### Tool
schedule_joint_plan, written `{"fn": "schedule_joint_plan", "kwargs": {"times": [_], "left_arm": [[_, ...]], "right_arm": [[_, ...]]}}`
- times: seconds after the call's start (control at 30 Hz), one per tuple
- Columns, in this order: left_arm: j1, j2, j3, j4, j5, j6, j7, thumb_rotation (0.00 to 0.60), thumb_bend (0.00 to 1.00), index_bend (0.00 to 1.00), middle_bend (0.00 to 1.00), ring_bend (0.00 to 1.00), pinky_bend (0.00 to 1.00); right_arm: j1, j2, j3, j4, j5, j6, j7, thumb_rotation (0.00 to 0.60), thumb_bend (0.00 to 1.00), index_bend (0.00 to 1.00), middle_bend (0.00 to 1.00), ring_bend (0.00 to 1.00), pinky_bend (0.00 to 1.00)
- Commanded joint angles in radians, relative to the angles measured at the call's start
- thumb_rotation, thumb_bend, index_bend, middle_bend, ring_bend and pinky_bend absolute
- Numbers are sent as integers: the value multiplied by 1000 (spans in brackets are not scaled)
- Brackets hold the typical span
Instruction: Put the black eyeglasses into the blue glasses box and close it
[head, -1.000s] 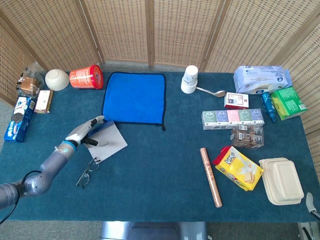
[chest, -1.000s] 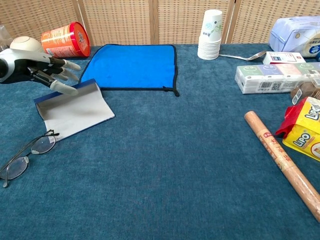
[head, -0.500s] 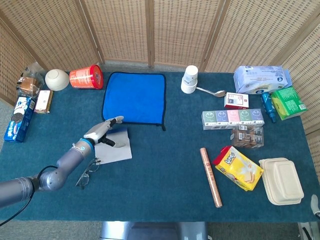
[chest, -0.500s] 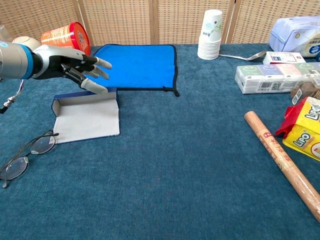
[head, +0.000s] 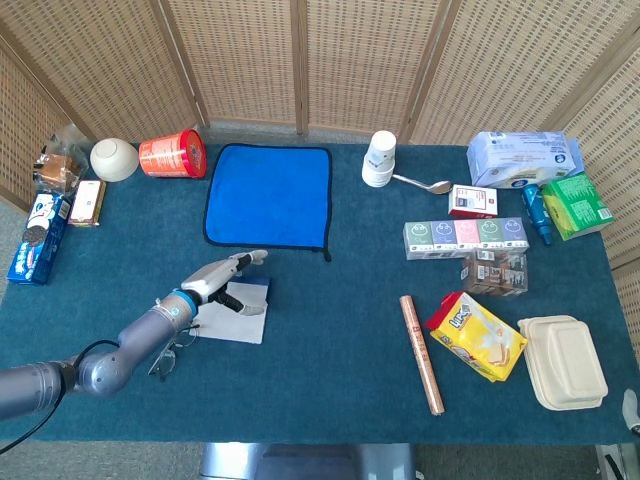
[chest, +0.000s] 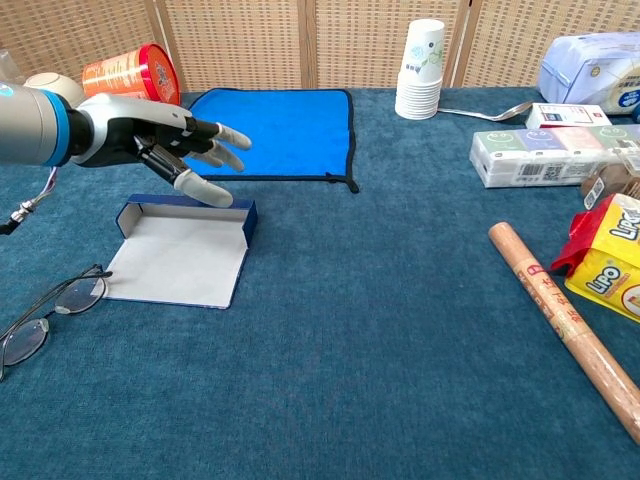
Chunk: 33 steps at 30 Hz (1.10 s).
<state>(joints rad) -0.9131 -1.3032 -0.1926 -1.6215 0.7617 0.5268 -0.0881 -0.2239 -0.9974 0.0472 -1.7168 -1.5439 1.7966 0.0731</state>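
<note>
The blue glasses box (chest: 185, 258) (head: 238, 309) lies open on the teal table, its pale grey lining facing up. My left hand (chest: 165, 142) (head: 225, 274) hovers just above the box's far edge, fingers spread, holding nothing. The black eyeglasses (chest: 45, 315) (head: 172, 352) lie on the cloth at the box's left front corner, partly cut off by the chest view's left edge. My right hand just shows at the head view's right edge.
A blue cloth (head: 268, 195) lies behind the box, with a red can (head: 172, 155) and white bowl (head: 114, 158) at back left. Paper cups (head: 379, 158), snack packs (head: 465, 234), a brown roll (head: 422, 352) and a yellow bag (head: 478, 335) fill the right side.
My left hand has swept right, and the open box slid and turned with it, away from the glasses. The eyeglasses shifted slightly.
</note>
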Motion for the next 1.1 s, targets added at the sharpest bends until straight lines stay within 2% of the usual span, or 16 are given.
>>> {"fn": "schedule_joint_plan", "kwargs": {"times": [0.03,0.2,0.37,0.53,0.77,1.1], "left_arm": [[18,11,4,-23,65,77,31,475,94,44,138,21,188],[68,-13,28,-38,228,273,115,466,99,75,144,21,186],[137,-12,104,-28,457,447,211,472,129,161,156,28,165],[201,-8,170,8,627,571,227,599,172,286,166,34,117],[286,26,288,87,850,692,195,600,190,333,174,34,70],[366,58,383,160,984,750,216,600,191,334,166,23,53]], "right_arm": [[1,0,0,-2,-2,-2,-2,344,448,152,289,166,185],[4,0,1,-8,-8,-4,-9,345,447,152,289,166,184],[11,-1,1,-15,-14,-14,-19,344,448,152,289,166,184],[25,-6,4,-25,-21,-30,-38,346,448,152,289,166,185],[42,-14,4,-48,-37,-46,-75,343,448,152,289,167,184],[42,-18,-3,-90,-68,-35,-132,344,447,151,289,166,184]]}}
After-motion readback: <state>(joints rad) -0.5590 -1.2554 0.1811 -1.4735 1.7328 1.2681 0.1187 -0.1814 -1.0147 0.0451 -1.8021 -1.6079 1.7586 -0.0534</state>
